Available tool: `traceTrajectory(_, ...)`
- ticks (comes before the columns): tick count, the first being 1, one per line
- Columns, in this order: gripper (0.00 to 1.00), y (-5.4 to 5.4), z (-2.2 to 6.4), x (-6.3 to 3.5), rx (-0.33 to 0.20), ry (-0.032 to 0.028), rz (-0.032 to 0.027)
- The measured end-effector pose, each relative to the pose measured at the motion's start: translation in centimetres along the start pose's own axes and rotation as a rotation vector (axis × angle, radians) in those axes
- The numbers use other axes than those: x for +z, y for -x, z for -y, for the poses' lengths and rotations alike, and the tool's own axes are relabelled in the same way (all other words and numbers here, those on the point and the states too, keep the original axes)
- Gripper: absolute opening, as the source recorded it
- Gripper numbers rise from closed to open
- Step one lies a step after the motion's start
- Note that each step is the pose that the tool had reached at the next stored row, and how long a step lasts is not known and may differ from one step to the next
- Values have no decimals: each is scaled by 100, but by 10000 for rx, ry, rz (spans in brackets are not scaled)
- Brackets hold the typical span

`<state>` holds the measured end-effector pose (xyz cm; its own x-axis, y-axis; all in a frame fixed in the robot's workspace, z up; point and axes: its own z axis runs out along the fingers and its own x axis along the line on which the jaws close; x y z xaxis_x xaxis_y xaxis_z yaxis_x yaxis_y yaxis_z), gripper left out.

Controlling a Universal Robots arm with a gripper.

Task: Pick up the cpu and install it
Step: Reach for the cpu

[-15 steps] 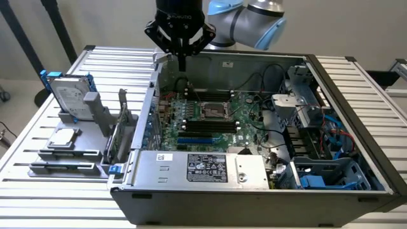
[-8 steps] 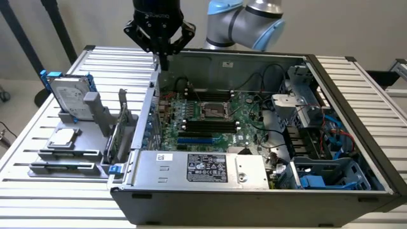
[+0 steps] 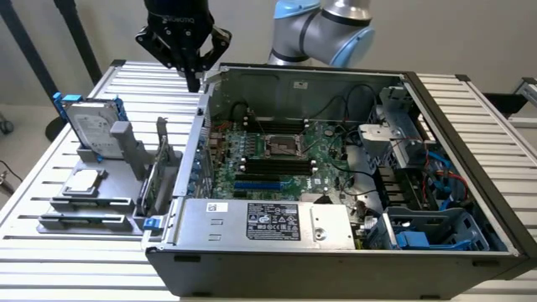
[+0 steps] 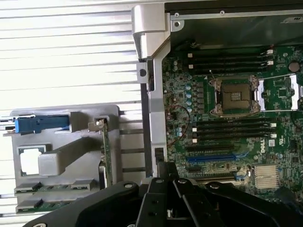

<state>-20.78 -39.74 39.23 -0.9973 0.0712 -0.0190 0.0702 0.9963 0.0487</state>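
In the exterior view, the gripper [image 3: 193,83] hangs above the far edge of the tabletop [image 3: 50,157], just outside the far corner of the open computer case [image 3: 336,267]. Its fingers are pressed together and carry nothing. The cpu [image 3: 82,181] lies flat in a grey holder [image 3: 84,214] near the tabletop's edge on the exterior view's left. It sits in front of the upright hard drive [image 3: 90,126] with its blue brackets, well apart from the gripper. Inside the case, the socket [image 3: 283,146] on the motherboard [image 3: 277,170] is a dark square frame with no silvery chip seated in it.

In the wrist view, the gripper [image 4: 166,176] shows as a black body with the fingers closed and empty. The cpu [image 4: 29,161] is a pale square in a recess of the grey holder [image 4: 61,163], which stands on the slatted tabletop [image 4: 66,56] beside the case wall. The socket [image 4: 235,97] lies between the rows of memory slots, with its bare contact field exposed.

By my reading the task has hardly started: nothing has been picked up, the chip rests untouched in its holder, and the socket is empty. Both the pick and the install are left to do.
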Motion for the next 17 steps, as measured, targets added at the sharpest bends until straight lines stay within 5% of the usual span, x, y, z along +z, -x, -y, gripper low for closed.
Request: traceTrajectory(17,11,-770,55,-12,-1,-6,-1)
